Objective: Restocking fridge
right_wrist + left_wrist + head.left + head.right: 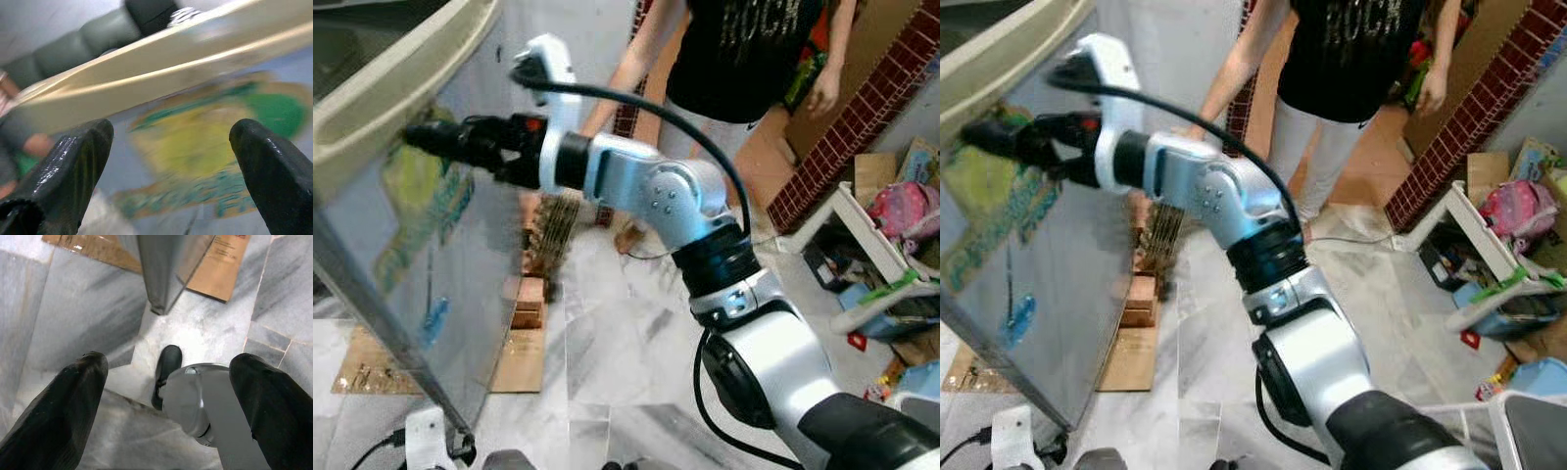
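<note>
Fridge door (401,225), grey with a green and yellow sticker (416,181), stands at the far left. Right gripper (416,137) reaches its upper cream edge, fingers spread wide, clasping nothing. Left gripper (166,396) hangs over marble floor (73,313), fingers wide apart, empty. Behind stands a person (744,49).

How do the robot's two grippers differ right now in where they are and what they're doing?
The right gripper is raised, reaching out to the fridge door near its cream edge; the left gripper hangs low over the marble floor. The right faces a green-yellow sticker; the left faces floor. Both are open, holding nothing.
</note>
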Controlling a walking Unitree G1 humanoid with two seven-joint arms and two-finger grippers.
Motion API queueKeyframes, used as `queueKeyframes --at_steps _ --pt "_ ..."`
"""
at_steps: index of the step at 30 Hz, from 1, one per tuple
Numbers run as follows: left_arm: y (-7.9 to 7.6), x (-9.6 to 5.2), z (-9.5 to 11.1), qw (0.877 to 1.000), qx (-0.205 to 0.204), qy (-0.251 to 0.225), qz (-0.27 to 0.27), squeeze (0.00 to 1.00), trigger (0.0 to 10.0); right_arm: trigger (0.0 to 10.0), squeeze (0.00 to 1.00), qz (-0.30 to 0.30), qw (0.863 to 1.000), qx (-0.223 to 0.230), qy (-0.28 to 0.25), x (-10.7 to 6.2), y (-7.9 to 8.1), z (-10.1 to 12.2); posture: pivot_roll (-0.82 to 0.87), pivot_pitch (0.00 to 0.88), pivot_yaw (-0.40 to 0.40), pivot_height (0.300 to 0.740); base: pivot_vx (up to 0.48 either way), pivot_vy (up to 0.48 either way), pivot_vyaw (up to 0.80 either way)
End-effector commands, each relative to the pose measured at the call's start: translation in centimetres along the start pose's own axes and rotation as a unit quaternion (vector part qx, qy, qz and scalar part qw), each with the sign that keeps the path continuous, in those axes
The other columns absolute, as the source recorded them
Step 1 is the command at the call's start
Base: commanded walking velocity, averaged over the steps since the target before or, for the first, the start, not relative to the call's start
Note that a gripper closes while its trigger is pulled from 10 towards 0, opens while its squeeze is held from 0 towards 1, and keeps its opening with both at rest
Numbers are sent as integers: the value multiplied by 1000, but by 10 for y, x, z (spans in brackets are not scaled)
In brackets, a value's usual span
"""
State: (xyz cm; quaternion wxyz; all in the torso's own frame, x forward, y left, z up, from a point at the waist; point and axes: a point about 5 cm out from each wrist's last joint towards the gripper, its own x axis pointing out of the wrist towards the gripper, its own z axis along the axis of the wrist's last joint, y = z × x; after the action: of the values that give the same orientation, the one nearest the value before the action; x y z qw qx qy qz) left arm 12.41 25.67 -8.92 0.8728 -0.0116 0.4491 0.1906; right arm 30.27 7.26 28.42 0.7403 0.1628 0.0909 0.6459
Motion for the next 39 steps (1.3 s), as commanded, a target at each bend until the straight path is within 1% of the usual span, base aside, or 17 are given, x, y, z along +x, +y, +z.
queueKeyframes --at_steps 1,8,10,11,12,14,16,20,24,25,29,31,32,33,34,36,39 --pt "-6 0 2 1000 -6 -7 -2 0 10000 10000 0 73 996 45 -3 27 32 -28 243 0 -198 740 0 0 0" --pt "-5 1 6 1000 -6 -17 4 0 10000 10000 0 61 998 0 19 24 26 -43 243 0 -199 740 0 0 0" --pt "1 2 12 999 -9 -26 17 0 10000 10000 0 24 998 -51 13 12 11 -44 239 0 -193 740 0 0 0" --pt "3 3 15 999 -16 -33 23 0 10000 10000 0 -5 998 -57 16 1 -2 -46 236 2 -191 740 0 0 0" --pt "3 3 15 999 -16 -33 23 0 10000 10000 0 -5 998 -57 16 1 -2 -46 236 2 -191 740 0 0 0" --pt "5 4 19 999 -20 -39 28 0 10000 10000 0 -40 998 -42 23 -17 -19 -53 228 9 -184 740 0 0 0" --pt "10 6 31 998 -26 -51 38 0 10000 10000 0 -113 992 -36 43 -48 -46 -67 203 16 -171 740 0 0 0" --pt "21 11 57 996 -26 -76 42 0 10000 10000 0 -201 978 -18 42 -98 -73 -77 174 22 -157 740 0 0 0" --pt "28 13 84 993 -43 -102 42 0 10000 10000 0 -226 974 -20 28 -118 -75 -79 142 25 -147 740 0 0 0" --pt "33 14 117 988 -24 -138 60 0 10000 10000 0 -237 971 -21 20 -127 -75 -79 119 32 -142 740 0 0 0" --pt "45 9 159 977 -20 -188 96 0 10000 10000 0 -244 969 -25 18 -133 -73 -80 99 33 -133 740 0 0 0" --pt "54 6 173 971 -31 -203 122 0 10000 10000 0 -244 969 -31 20 -134 -73 -81 99 33 -133 740 0 0 0" --pt "65 3 181 965 -47 -211 146 0 10000 10000 0 -245 969 -33 20 -136 -73 -81 94 32 -124 740 0 0 0" --pt "65 3 181 965 -47 -211 146 0 10000 10000 0 -245 969 -33 20 -136 -73 -81 94 32 -124 740 0 0 0" --pt "74 0 185 960 -74 -215 162 0 10000 10000 0 -247 968 -33 18 -137 -73 -81 97 31 -118 740 0 0 0" --pt "76 0 185 959 -81 -215 165 0 10000 10000 0 -248 968 -33 17 -137 -73 -82 97 31 -118 740 0 0 0" --pt "92 -5 186 952 -63 -224 201 0 10000 10000 0 -258 966 -34 12 -139 -75 -80 106 28 -112 740 0 0 0"
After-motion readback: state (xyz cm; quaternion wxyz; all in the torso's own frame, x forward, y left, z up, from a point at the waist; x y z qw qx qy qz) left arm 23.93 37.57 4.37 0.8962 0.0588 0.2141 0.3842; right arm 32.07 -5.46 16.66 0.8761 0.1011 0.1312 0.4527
